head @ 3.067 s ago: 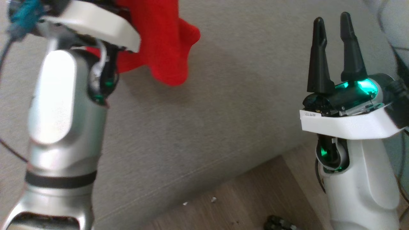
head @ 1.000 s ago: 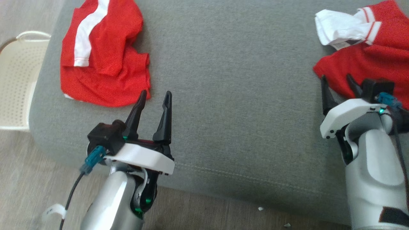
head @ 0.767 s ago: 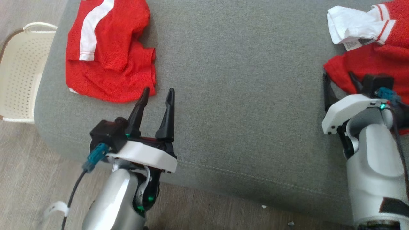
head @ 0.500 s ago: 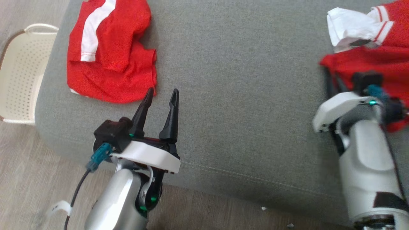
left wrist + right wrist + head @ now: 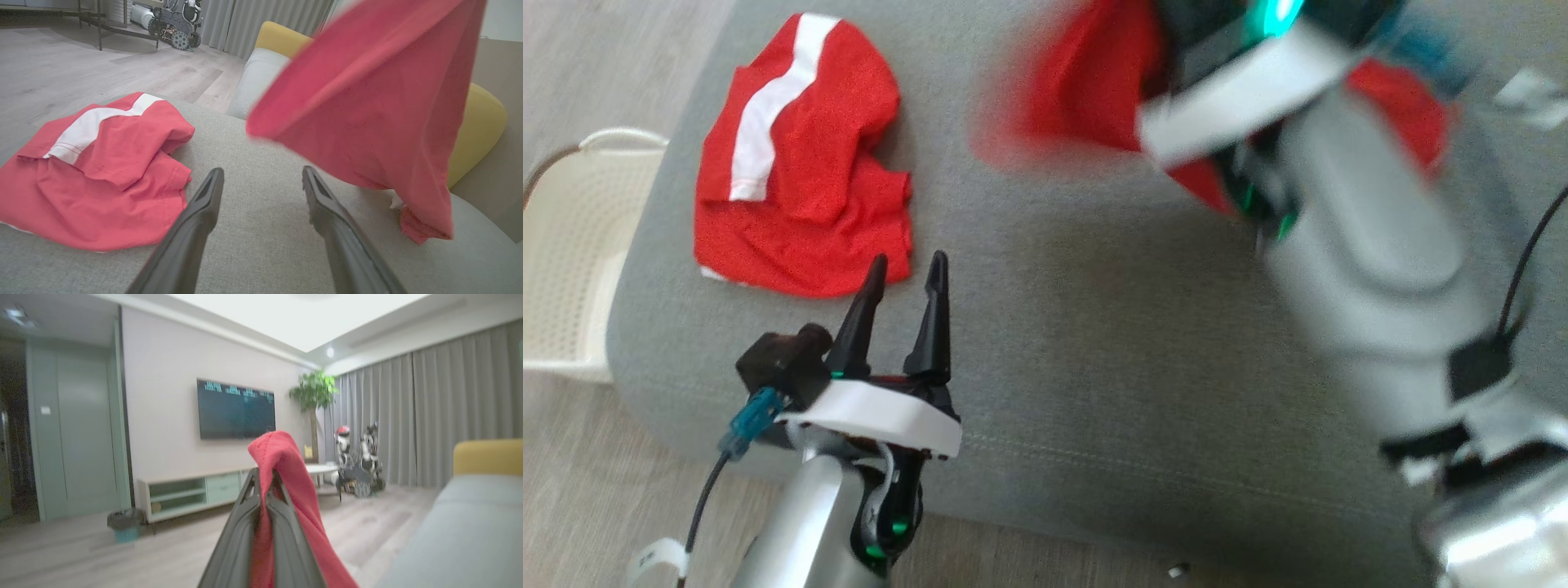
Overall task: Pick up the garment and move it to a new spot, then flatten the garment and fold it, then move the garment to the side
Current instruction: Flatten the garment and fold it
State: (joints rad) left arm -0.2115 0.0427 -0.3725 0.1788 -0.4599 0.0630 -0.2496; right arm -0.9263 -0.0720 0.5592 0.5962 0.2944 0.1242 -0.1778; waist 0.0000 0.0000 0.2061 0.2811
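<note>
I log the garment (image 5: 367, 102) as matt red knit cloth; couch (image 5: 1094, 367) coarse grey weave; basket (image 5: 564, 245) perforated cream plastic; floor (image 5: 572, 506) wood-grain; left gripper (image 5: 907, 269) fingers (image 5: 929, 327) matt black plastic.

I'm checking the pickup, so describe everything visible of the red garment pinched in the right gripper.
The held garment is plain red, soft knit-looking cloth, no stripe showing. It hangs lifted above the grey cushion, fanned out and motion-blurred. A bunched fold is pinched in the shut right gripper, looping over its fingertips and trailing down. Its lowest corner dangles near the cushion; contact cannot be told.
</note>
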